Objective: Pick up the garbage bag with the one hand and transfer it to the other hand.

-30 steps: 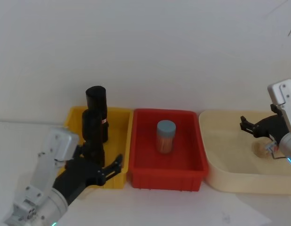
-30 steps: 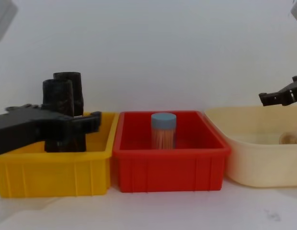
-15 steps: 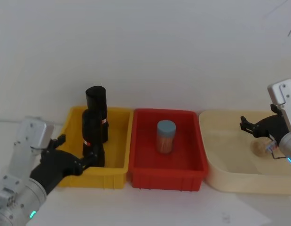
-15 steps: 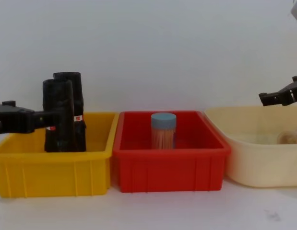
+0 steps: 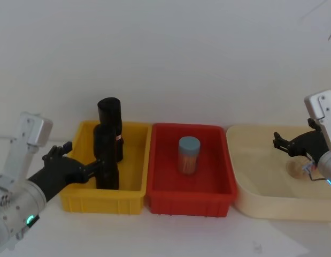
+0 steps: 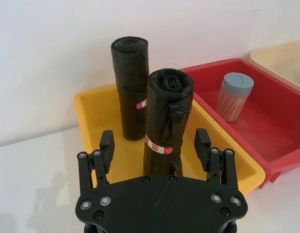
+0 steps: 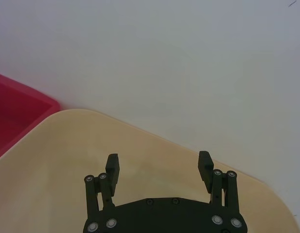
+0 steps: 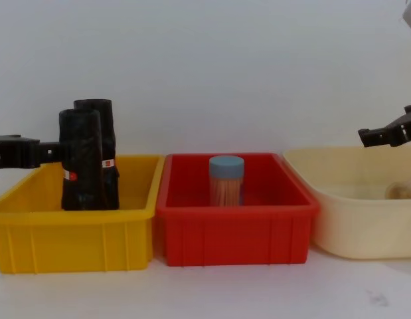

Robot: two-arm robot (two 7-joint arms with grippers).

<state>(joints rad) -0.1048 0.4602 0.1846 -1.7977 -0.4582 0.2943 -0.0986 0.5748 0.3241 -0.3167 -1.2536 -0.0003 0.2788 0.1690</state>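
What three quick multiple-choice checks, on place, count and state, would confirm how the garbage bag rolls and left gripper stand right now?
1. The garbage bag rolls stand: A in the red bin; B on the bare tabletop; C in the yellow bin.
2. Rolls in view: A one; B two; C three.
3. The left gripper is: A open; B shut on a roll; C shut on the jar.
Answers: C, both stand upright inside the yellow bin. B, a nearer roll and a farther roll. A, its jaws stand apart, the nearer roll between them in the left wrist view. The right gripper hangs open over the cream tub.
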